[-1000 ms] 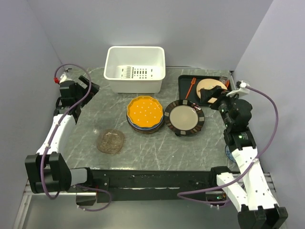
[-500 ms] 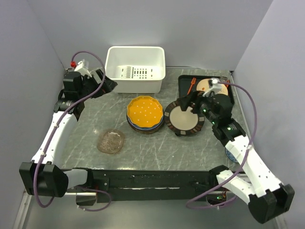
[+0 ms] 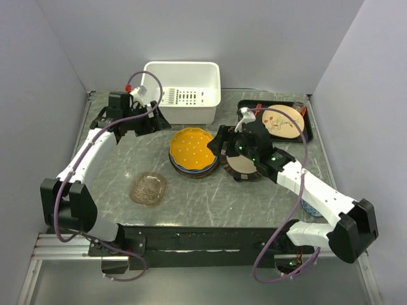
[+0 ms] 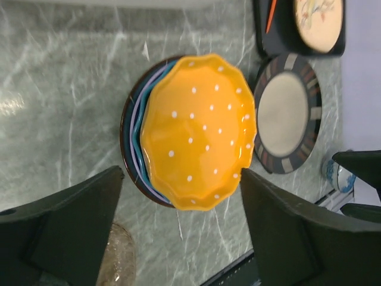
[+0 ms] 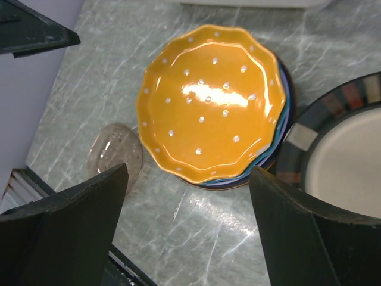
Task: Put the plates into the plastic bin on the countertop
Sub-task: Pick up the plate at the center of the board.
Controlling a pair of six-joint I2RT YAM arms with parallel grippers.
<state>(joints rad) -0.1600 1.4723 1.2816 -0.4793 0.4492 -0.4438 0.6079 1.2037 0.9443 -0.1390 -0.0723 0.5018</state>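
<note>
Hovering over one stack, the left gripper (image 4: 181, 179) and right gripper (image 5: 189, 173) risk colliding if both go for the orange dotted plate (image 3: 193, 147). A shallow bite on its scalloped rim could drag the plates beneath. Both have fingers spread wide, holding and touching nothing. The stack sits mid-countertop (image 3: 121, 171), with the dark-rimmed cream plate (image 5: 339, 161) just beside it toward the right edge. The amber glass plate (image 3: 148, 188) is near-left. The plastic bin (image 3: 181, 114) at the far edge holds no plates.
</note>
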